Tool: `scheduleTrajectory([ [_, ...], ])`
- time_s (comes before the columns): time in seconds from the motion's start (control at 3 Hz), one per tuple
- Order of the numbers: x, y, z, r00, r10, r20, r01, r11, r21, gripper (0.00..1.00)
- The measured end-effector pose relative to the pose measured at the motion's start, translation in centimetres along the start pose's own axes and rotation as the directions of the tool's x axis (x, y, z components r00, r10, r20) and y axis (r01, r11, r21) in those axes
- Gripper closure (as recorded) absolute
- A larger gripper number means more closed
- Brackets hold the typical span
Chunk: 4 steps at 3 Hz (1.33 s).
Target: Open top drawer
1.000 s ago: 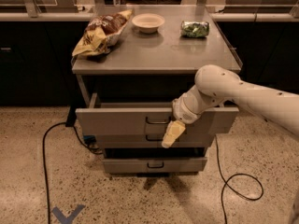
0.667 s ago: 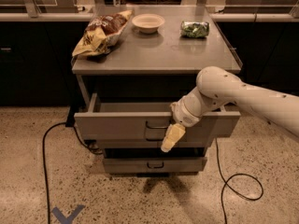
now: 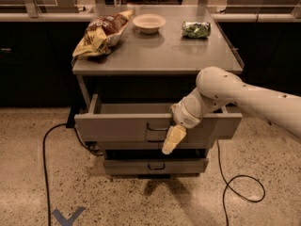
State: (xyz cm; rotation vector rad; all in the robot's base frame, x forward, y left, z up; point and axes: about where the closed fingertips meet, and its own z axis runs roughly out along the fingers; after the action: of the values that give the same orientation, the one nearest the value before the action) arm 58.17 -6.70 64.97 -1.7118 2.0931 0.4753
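Camera view: the top drawer (image 3: 117,126) stands partly out under the surface (image 3: 164,51), its tray showing. The claw (image 3: 172,140) hangs at the drawer front, just beside the handle (image 3: 156,127), probably there to drag it. Wide or narrow: cannot tell. The floor ahead leaves pulling room. 2 cables lie off to the sides, and a lower drawer (image 3: 127,166) juts out below.

Warm, rather dim light falls from above, brightest on the grey table top (image 3: 160,55) and the pale gripper (image 3: 171,140) hanging against the front of the top drawer (image 3: 117,126), with a soft shadow pooled on the floor (image 3: 160,189) beneath.
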Motion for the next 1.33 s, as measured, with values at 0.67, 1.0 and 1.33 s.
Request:
scheduleTrajectory([
  [0.67, 0.7, 4.6, -2.0, 0.999, -0.002, -0.050, -0.004, 0.9927, -0.121, 0.00],
  [1.0, 0.7, 4.6, -2.0, 0.999, -0.002, -0.050, -0.004, 0.9926, -0.121, 0.00],
  [1.33, 1.1, 5.3, -1.7, 0.999, -0.004, -0.038, -0.002, 0.9881, -0.154, 0.00],
])
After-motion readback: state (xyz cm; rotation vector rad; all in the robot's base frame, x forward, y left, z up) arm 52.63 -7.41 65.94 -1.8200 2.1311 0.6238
